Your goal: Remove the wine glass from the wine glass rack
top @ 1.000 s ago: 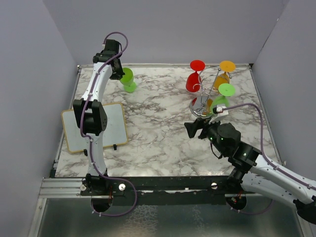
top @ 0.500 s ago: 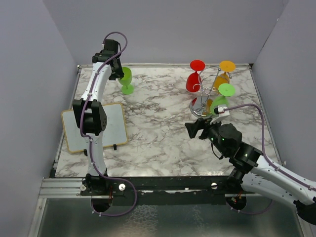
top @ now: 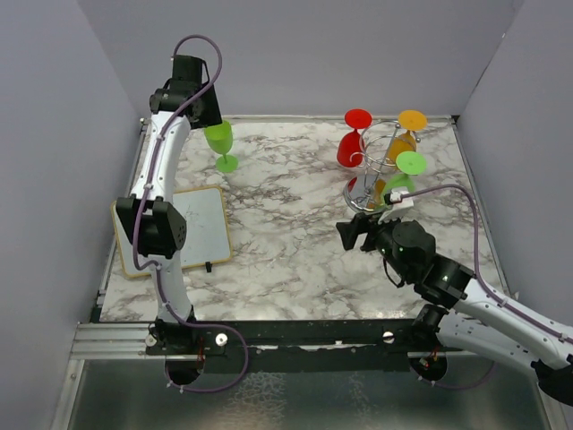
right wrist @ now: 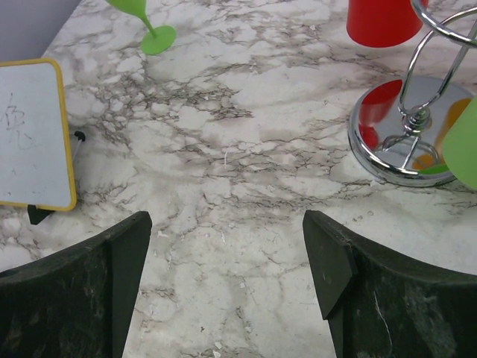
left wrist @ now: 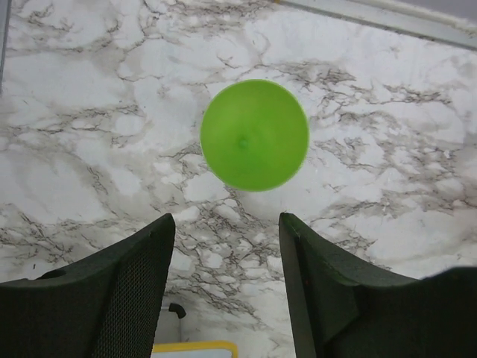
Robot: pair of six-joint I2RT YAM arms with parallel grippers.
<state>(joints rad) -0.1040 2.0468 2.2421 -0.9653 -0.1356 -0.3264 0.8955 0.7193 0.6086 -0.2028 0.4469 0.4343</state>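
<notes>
Left gripper (left wrist: 226, 224) high over upright wine glass (left wrist: 254, 134), jaws apart, seemingly clear; right gripper (right wrist: 225, 220) spread.

Left arm (top: 164, 152) runs up the left side, elbow bent, wrist raised high at the back-left. Left claw (top: 208, 115) points down at a slant, jaws apart, nothing between its fingers (left wrist: 127, 298). Right arm (top: 501, 315) comes in low from the near right toward centre. Right claw (top: 347, 235) is tilted forward and down, jaws wide apart, fingers (right wrist: 74, 291) gripping nothing.
</notes>
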